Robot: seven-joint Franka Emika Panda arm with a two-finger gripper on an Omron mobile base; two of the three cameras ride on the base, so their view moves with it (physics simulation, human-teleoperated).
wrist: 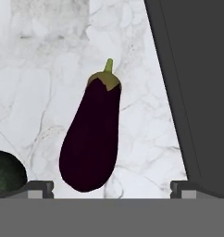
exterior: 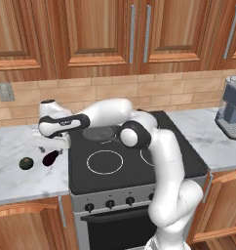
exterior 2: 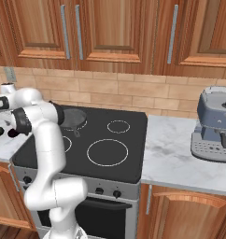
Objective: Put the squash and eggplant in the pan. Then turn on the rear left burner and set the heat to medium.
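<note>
Wooden cabinets (exterior: 95, 29) run across the far wall above a tan brick backsplash (exterior: 115, 90), and below them you've got white marble counter (exterior: 22, 178) on both sides of a black glass cooktop (exterior: 134, 171). Your white arm (exterior: 164, 166) rises from the near side, bends over the stove and reaches out left, past the cooktop's left edge.

On the right-hand stretch of counter, far right, sits a grey-blue coffee machine (exterior 2: 215, 126), well apart from everything you're working on. A row of dark knobs (exterior: 110, 203) lines the stove's near face.

On the glass, the pan (exterior: 101, 133) sits at the far left, dark grey, partly hidden behind your forearm in the left base view; from the right base view its thin handle points toward the near side. It covers the far-left burner spot, so you can't make out that ring itself. Near the pan, a larger white ring (exterior: 105, 162) is bare.

Now your gripper (exterior: 51, 144): it hangs just above the left counter, right over the eggplant (wrist: 91, 136), jaws spread wide and holding nothing. In the hand view the two tips sit to either side of the eggplant's fat end, not touching it. The eggplant lies on the marble just beside the cooktop edge, green stem pointing away from the hand.

The squash (exterior: 26, 163) rests on the same counter, just left of the eggplant, close but not touching.
</note>
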